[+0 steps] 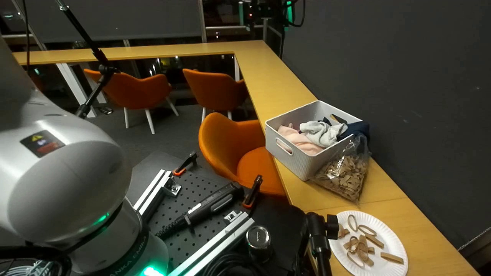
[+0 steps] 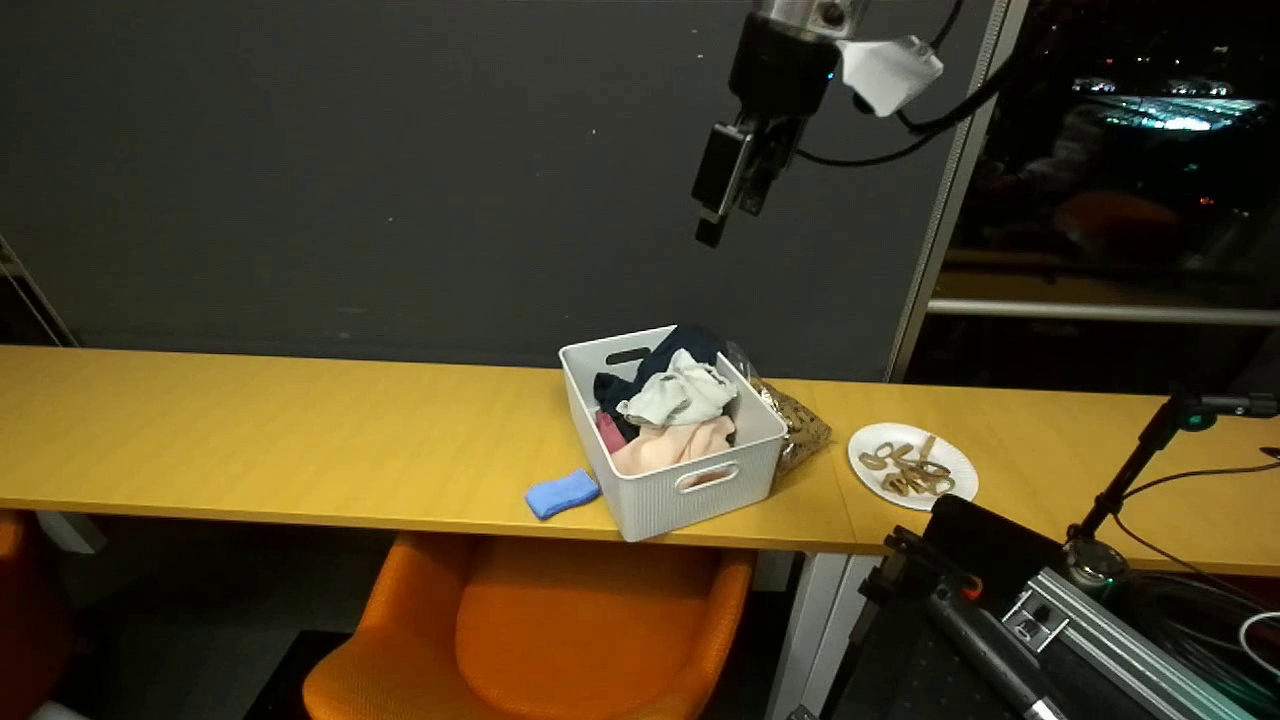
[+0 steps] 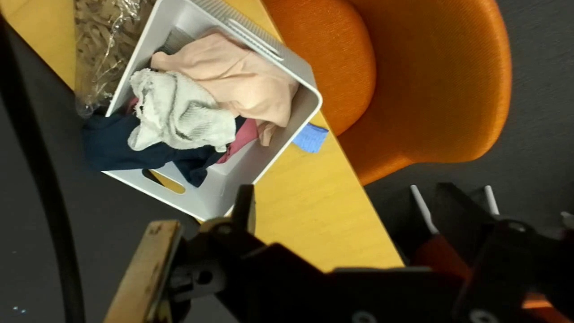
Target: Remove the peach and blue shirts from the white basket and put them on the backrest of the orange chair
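Observation:
On the table, the white basket [image 1: 277,155] holds a heap of cloth. The peach shirt [image 3: 251,85] lies in it toward the chair side. Partly under a pale grey-white cloth [image 3: 184,112], the dark blue shirt [image 3: 116,143] hangs over the rim at the wall side. The orange chair [image 2: 590,630] is tucked against the table edge beside the basket; its curved backrest [image 3: 453,80] is bare. Above and behind the basket in an exterior view, my gripper [image 2: 731,218] hangs in the air. The wrist view shows its fingers [image 3: 243,206] wide apart with nothing between them.
A clear bag of brown pieces [image 1: 345,174] leans on the basket. Beyond it sits a paper plate [image 2: 868,445] with brown loops. A small light-blue cloth [image 2: 562,494] lies by the basket. Behind the table [image 2: 300,430] rises a dark wall [image 2: 400,180]. More orange chairs [image 1: 134,92] stand farther off.

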Controlling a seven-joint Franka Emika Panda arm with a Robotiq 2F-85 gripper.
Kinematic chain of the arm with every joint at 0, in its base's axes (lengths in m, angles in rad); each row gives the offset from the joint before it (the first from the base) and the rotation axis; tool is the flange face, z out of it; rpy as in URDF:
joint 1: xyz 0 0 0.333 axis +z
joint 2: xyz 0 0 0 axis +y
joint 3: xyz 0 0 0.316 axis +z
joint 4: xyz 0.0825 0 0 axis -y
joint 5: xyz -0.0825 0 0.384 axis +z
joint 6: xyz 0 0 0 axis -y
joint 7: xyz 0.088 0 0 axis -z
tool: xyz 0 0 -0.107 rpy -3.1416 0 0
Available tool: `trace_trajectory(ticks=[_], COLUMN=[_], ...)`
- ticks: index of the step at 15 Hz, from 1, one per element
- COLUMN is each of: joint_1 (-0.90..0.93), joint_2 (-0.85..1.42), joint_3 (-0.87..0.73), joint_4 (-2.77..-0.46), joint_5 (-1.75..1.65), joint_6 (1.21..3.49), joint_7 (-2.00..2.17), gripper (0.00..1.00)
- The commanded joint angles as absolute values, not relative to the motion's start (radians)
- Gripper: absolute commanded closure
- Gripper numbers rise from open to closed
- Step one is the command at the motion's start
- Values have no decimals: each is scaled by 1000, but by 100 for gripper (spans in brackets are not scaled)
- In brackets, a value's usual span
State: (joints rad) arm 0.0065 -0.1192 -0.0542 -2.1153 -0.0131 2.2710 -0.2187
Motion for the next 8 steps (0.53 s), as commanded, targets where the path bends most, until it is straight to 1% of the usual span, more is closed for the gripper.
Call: trace_trajectory(ticks=[1,8], joint_1=[-38,-92], joint_2=[111,395], joint_3=[-75,-66], joint_4=[-1905,-1762], joint_5=[-57,-40], joint_6=[2263,2291], joint_7=[-230,-244], gripper=[0,0])
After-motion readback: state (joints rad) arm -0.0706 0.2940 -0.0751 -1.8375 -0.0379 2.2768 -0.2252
